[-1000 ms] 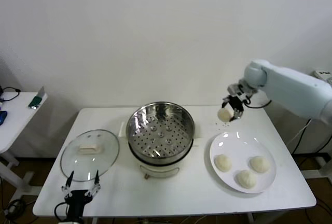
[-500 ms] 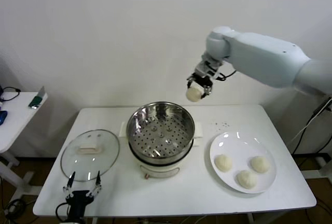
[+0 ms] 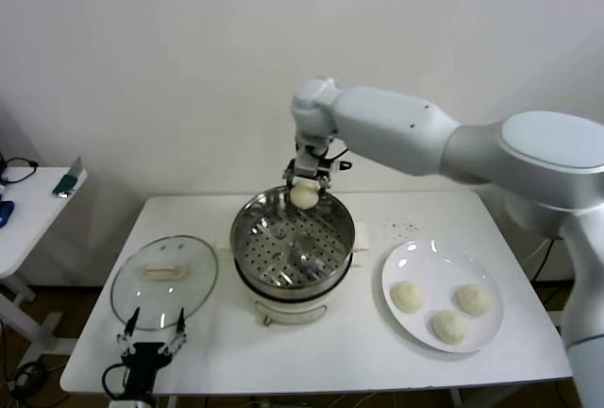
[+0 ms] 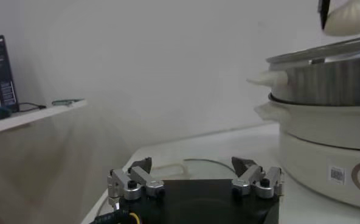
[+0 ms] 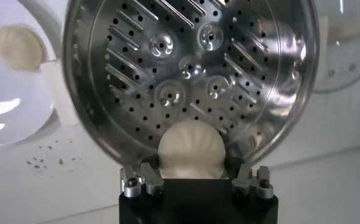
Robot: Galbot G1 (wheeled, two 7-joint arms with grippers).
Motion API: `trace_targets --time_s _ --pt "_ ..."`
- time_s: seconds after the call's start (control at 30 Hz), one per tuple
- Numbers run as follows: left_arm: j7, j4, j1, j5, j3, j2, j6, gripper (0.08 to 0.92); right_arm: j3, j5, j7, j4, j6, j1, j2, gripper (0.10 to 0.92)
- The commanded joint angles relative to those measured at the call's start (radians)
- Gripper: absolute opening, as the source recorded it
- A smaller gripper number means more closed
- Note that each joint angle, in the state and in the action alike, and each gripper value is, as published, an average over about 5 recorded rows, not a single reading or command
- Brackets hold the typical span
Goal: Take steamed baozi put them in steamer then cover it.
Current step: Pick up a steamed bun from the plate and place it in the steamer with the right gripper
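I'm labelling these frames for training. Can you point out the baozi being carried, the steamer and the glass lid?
carried baozi [image 3: 303, 196], head view, its rounded front, in the right pincer.
steamer [image 3: 247, 238], head view, left part of the perforated floor.
glass lid [image 3: 194, 287], head view, clear pane right of handle.

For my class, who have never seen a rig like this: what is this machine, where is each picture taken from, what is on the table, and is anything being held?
It is a two-armed robot. One picture looks down from its head; the other two come from cameras on its wrists. On the white table stand a metal steamer, a glass lid and a plate with three buns. The right hand holds a fourth bun over the steamer's far rim. The left hand waits, open, at the table's near edge by the lid.
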Motion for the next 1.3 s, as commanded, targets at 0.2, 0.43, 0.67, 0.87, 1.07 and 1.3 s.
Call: trace_targets --time_s 0.2,0.43,0.67,0.87,1.07,1.3 --pt "0.002 -0.007 -0.004 0.010 -0.001 0.006 0.008 0.823 0.051 -0.215 0.027 -0.038 0.083 -0.136 0.070 0.707" --pt "0.001 0.000 -0.001 0.010 -0.003 0.005 0.004 0.823 0.048 -0.220 0.027 -0.044 0.080 -0.148 0.070 0.743" --pt "-0.001 0.003 0.002 0.011 -0.003 0.003 0.003 0.823 0.050 -0.192 0.020 -0.018 0.062 -0.134 0.047 0.821" --pt "-0.003 0.003 0.003 0.011 -0.002 0.003 0.004 0.823 0.071 -0.126 0.005 0.035 0.057 -0.068 -0.005 0.823" --pt "-0.004 -0.004 0.007 0.013 0.000 0.003 0.004 0.823 0.037 0.049 -0.008 0.183 -0.013 0.072 -0.148 0.823" --pt "-0.002 -0.022 0.018 0.014 0.007 0.005 0.005 0.823 -0.284 0.462 0.277 0.396 -0.303 0.321 -0.425 0.823"
